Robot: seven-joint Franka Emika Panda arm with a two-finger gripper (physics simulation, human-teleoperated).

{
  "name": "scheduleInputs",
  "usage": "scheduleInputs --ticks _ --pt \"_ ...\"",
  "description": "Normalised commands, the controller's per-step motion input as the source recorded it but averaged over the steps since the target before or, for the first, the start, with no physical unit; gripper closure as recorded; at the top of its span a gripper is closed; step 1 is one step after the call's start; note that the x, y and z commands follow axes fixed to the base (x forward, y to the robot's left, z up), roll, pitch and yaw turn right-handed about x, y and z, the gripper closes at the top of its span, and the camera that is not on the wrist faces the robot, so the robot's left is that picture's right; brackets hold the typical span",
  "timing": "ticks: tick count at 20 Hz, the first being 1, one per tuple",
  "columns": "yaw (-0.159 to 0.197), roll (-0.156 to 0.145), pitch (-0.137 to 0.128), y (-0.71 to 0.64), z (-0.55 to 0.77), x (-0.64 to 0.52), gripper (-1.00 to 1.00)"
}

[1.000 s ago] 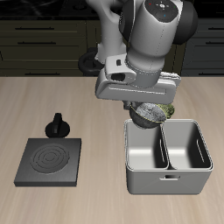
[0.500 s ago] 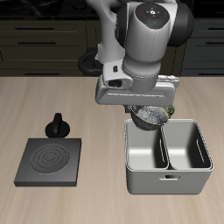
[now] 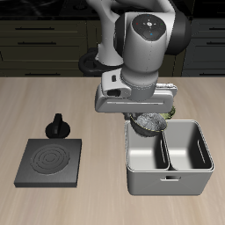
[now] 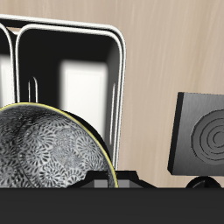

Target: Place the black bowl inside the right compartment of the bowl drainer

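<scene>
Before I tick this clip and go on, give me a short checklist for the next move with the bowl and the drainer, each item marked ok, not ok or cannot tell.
1. Bowl held: ok. The black bowl hangs under the gripper, clear of the table.
2. Bowl above the drainer: ok. It sits over the back rim of the bowl drainer.
3. Bowl fully inside the rim of the right compartment: cannot tell; it hangs at the back edge of the compartment nearer the stove plate, partly hidden by the arm.
4. Compartment free: ok. In the wrist view its floor shows nothing lying in it.
5. Bowl upright: ok. Its patterned inside faces up.
6. Finger grip on the rim: cannot tell, hidden.
</scene>
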Motion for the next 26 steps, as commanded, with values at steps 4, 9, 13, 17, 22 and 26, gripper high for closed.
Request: scheduleInputs --ticks 4,9,13,17,22,26 --pt "0.018 0.015 0.031 0.11 -0.27 0.00 1.00" --pt "0.020 0.026 0.018 0.15 -0.16 -0.03 1.00" --pt "0.008 0.003 0.013 0.05 -0.11 -0.01 1.00" --pt "0.015 -0.087 0.036 -0.17 -0.13 0.04 -1.00" --pt "0.005 -0.011 0.015 -0.04 -0.05 -0.03 -1.00" --pt "0.001 -0.009 -0.002 -0.01 0.04 -0.08 -1.00"
